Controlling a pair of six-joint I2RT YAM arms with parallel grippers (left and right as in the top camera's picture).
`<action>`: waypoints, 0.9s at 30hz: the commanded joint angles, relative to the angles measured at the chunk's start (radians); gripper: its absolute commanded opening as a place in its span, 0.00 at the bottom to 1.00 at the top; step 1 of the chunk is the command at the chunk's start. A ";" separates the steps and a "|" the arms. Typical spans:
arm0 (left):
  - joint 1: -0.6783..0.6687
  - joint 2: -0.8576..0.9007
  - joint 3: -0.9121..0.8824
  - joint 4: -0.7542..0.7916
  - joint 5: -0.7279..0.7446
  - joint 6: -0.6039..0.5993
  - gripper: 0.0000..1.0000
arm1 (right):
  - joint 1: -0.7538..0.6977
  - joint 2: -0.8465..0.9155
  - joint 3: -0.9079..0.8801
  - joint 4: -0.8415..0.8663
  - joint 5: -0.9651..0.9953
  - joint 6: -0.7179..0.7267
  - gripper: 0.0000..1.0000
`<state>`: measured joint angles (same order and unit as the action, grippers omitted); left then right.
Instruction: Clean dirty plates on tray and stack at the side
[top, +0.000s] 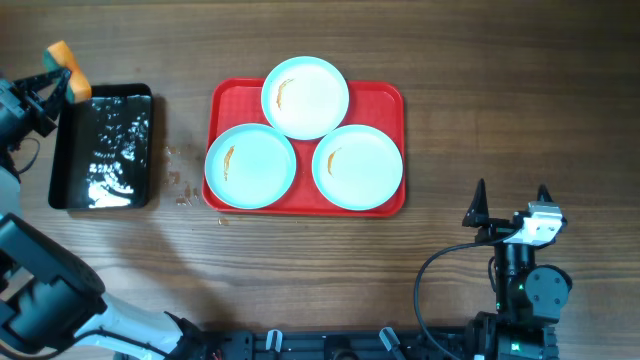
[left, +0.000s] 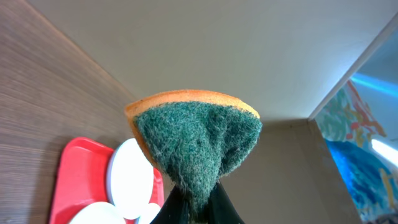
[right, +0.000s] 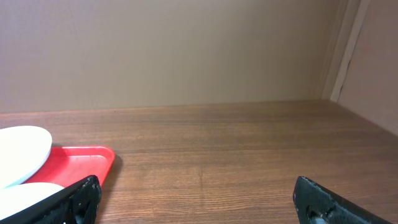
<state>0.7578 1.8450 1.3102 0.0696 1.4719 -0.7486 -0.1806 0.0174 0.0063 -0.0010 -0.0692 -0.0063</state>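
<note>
Large red rect. plastic tray w/ low rim, flat on table, holds 3 round pale-blue plates, each w/ orange smear: left plate, right plate, rear plate overhanging far rim.

Black pan was seen at left on wooden table, wet and glistening inside. Orange sponge with green scouring face was seen folded, near pan's top-left corner. Brown specks were noted just right of pan
</note>
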 joint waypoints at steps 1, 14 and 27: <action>0.001 -0.004 0.016 -0.072 0.006 -0.003 0.04 | -0.006 -0.003 -0.001 0.002 0.014 -0.017 1.00; 0.013 0.045 0.016 -0.529 -0.660 0.248 0.04 | -0.006 -0.003 -0.001 0.002 0.014 -0.017 1.00; 0.008 -0.145 0.056 -0.573 -0.517 0.267 0.04 | -0.006 -0.003 -0.001 0.002 0.014 -0.017 1.00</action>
<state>0.7715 1.6985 1.3617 -0.4690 0.9310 -0.5354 -0.1806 0.0174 0.0063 -0.0010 -0.0692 -0.0063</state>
